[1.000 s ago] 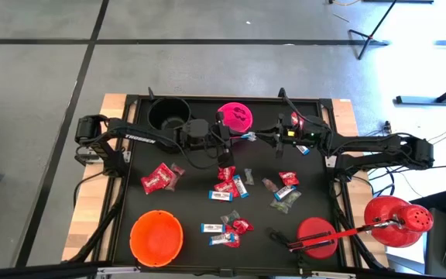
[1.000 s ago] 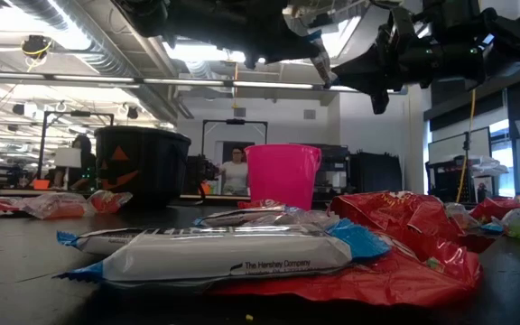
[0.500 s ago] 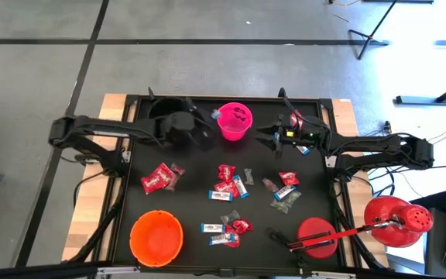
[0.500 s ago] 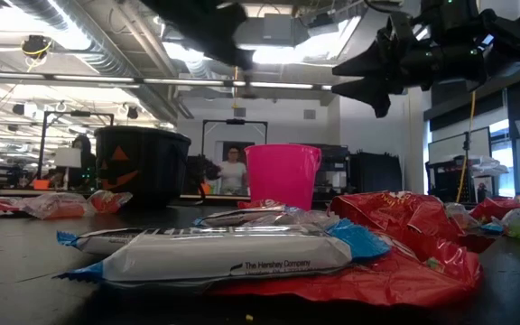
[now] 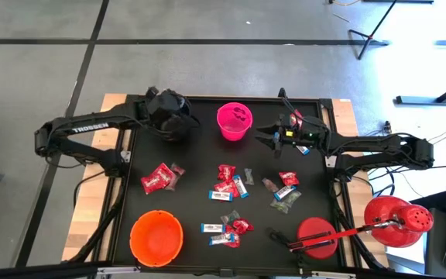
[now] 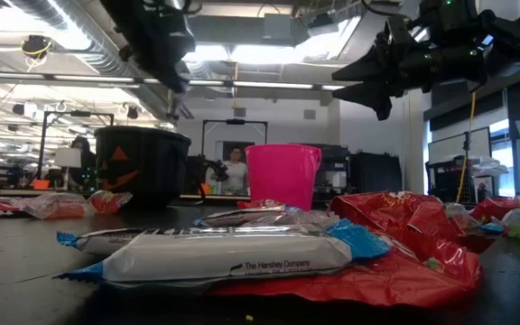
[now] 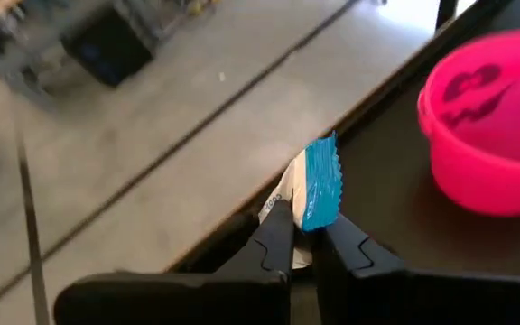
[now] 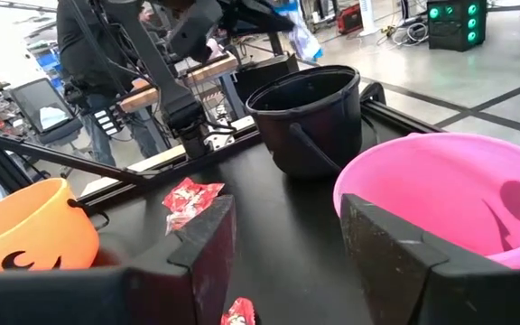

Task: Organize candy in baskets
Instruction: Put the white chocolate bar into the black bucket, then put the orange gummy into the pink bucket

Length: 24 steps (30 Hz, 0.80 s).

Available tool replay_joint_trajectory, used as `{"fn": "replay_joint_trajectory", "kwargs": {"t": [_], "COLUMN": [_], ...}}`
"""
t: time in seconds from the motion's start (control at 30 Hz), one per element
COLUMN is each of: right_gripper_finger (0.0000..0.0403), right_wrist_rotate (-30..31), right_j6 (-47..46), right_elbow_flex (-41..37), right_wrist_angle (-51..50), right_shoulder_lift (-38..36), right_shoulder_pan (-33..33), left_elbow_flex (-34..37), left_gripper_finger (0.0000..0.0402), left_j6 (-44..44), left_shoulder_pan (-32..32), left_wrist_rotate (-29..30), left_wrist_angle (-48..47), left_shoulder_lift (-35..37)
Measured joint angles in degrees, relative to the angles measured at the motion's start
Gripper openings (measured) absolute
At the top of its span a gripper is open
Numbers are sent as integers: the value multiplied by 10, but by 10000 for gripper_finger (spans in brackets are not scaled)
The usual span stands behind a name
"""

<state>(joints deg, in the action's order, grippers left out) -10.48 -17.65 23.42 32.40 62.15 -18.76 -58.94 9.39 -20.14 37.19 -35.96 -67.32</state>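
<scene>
1. Left gripper point(image 7: 301, 236) raised over the black bucket point(image 5: 169, 116) at the table's far left corner, fingers pinched on a blue-and-white bar point(image 7: 312, 191).
2. Right gripper point(image 5: 263, 136) raised just right of the pink bucket point(image 5: 234, 121), fingers point(image 8: 201, 242) spread wide, holding nothing.
3. Orange bucket point(image 5: 156, 236) at the near left of the black table point(image 5: 196, 167).
4. Loose candy point(image 5: 229, 183) scattered across the table's middle: red packets point(image 5: 158, 178) left of centre, mixed red and blue-and-white pieces in the centre, dark wrappers point(image 5: 283, 202) to the right.
5. More candy point(image 5: 224, 230) near the front edge, right of the orange bucket.
6. Seen from table height: a white bar point(image 6: 228, 255) lying on a red packet point(image 6: 395, 244) up front, black and pink buckets behind.
</scene>
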Motion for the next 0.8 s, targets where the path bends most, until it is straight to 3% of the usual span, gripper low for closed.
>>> {"fn": "replay_joint_trajectory", "kwargs": {"t": [0.17, 0.53, 0.63, 0.8], "right_gripper_finger": [198, 198, 198, 198], "right_wrist_rotate": [14, 23, 57, 180], "right_j6": [0, 0, 2, 15], "right_elbow_flex": [0, 0, 0, 0], "right_wrist_angle": [0, -8, -28, -112], "right_shoulder_lift": [0, 0, 0, 0], "right_shoulder_pan": [0, 0, 0, 0], "left_elbow_flex": [0, 0, 1, 1], "left_gripper_finger": [21, 139, 147, 143], "left_j6": [25, 7, 10, -9], "left_shoulder_pan": [-10, -5, 5, 63], "left_wrist_rotate": [-6, -6, -7, -13], "left_wrist_angle": [-17, -26, -23, 21], "left_shoulder_lift": [-6, -6, 2, 55]}}
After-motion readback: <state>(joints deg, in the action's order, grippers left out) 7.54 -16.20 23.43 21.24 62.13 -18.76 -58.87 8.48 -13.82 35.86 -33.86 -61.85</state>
